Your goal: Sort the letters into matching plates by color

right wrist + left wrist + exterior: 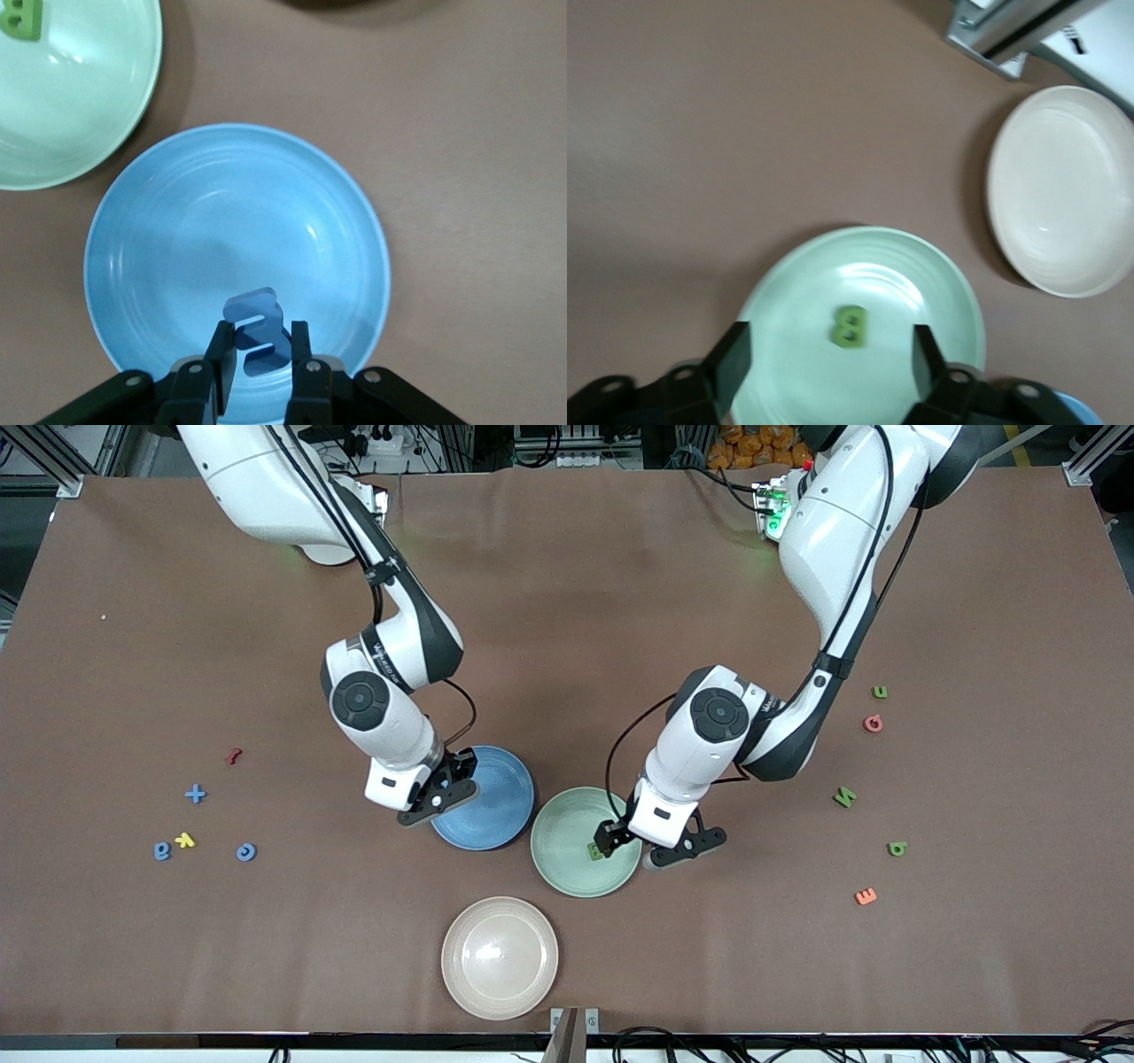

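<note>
Green B (850,326) lies flat in the mint plate (939,283) between my left gripper's (830,356) wide-open jaws, while my right gripper (260,354) pinches a blue letter (254,329) roughly flat over the blue plate (159,221).

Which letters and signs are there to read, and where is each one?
"B": green toy letter lying in the pale mint green plate, under the open left gripper.
"+": blue toy sign on the brown table, toward the right arm's end.
Blue toy piece in the shut right gripper, over the medium blue plate: shape unclear.
Other scattered pieces: too small to read.
</note>
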